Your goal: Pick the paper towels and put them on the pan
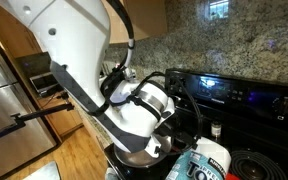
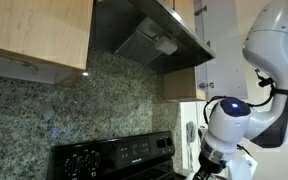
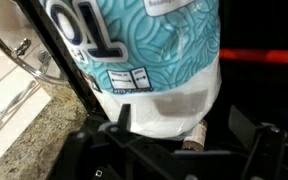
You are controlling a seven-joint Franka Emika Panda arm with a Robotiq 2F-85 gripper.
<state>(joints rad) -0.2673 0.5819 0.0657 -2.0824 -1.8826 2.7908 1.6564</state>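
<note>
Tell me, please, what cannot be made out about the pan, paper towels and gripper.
Pan: wrist view, only part of it shows; whether the roll rests on it, unclear.
Paper towels: top cut off by the wrist view's edge.
Gripper: dark, blurred in the wrist view; below the robot arm in an exterior view, cut by the bottom edge; contact with the roll unclear.

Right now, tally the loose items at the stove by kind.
Towel roll: 1
Pan: 1
Bottle: 1
Total: 3
</note>
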